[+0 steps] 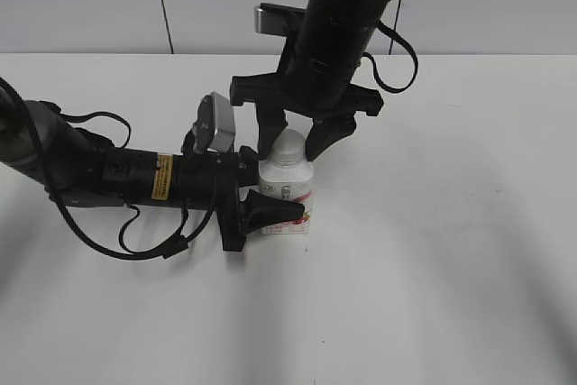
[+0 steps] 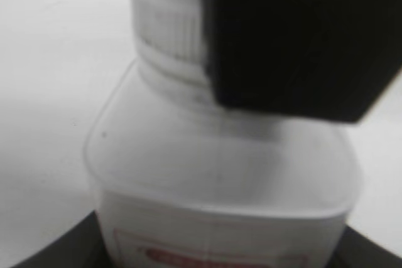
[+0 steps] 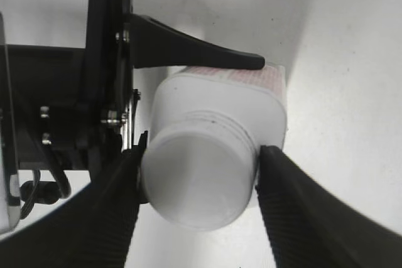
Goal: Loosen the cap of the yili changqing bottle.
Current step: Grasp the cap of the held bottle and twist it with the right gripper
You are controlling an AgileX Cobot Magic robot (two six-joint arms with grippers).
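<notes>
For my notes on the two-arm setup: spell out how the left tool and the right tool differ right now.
The left tool comes in level from the side and clamps the bottle at its body; the right tool hangs down from above and straddles the cap. The left sits low near the table, the right higher, at the neck. Both are black and work on the same bottle.

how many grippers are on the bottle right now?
2. Left gripper clamps the bottle at its body, from the side; right gripper comes from above, fingers on both sides of the cap.
</notes>
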